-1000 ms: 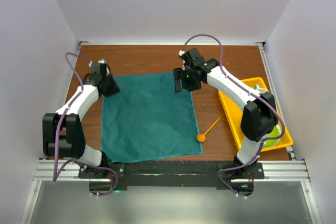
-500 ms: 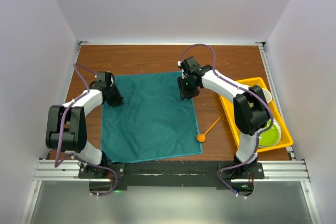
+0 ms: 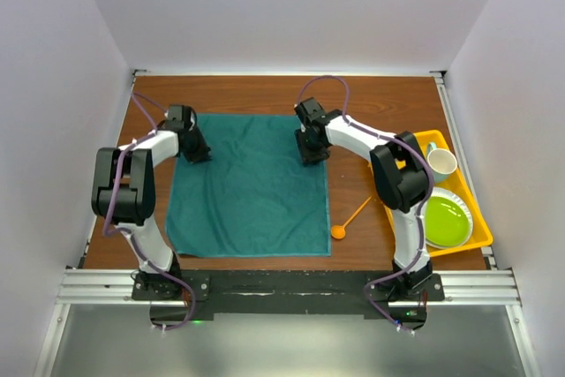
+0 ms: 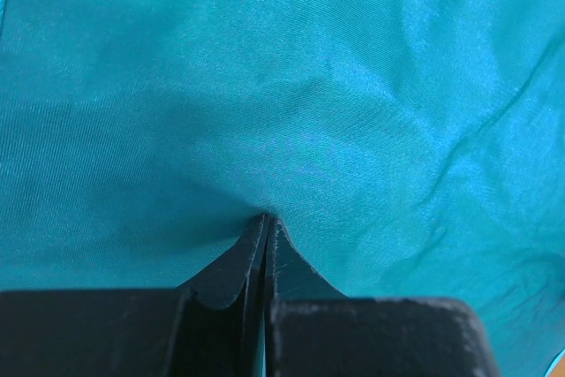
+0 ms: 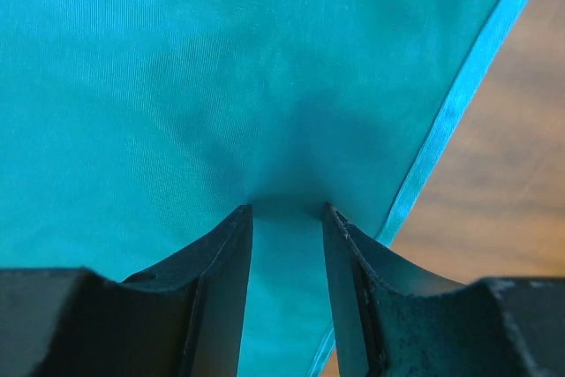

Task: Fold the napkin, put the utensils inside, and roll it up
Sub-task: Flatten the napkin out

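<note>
Teal cloth is filling both wrist views: the napkin (image 3: 247, 192) is lying spread out flat on the brown tabletop (image 3: 238, 94), and the two arms are reaching to its left and right sides. The left gripper (image 4: 266, 220) is pinching the cloth inside the left edge, with its two fingers pressed together on a little peak of cloth. The right gripper (image 5: 282, 211) is sitting at the right edge, just inside the hem. Its fingers are standing apart with a bump of cloth lying between them, so it is not squeezing yet. That is where things could be going wrong, I think: if the arms are lifting before the right side is biting, only the left side is coming up and the fold is turning out crooked. Thin cloth could also be slipping out of a weak pinch, or the whole napkin could be sliding and bunching. The orange spoon (image 3: 351, 218) is lying on the tabletop just beside the napkin's right edge, near its front corner, so a dragged cloth could be bumping it away. The spoon is lying well apart from both grippers
</note>
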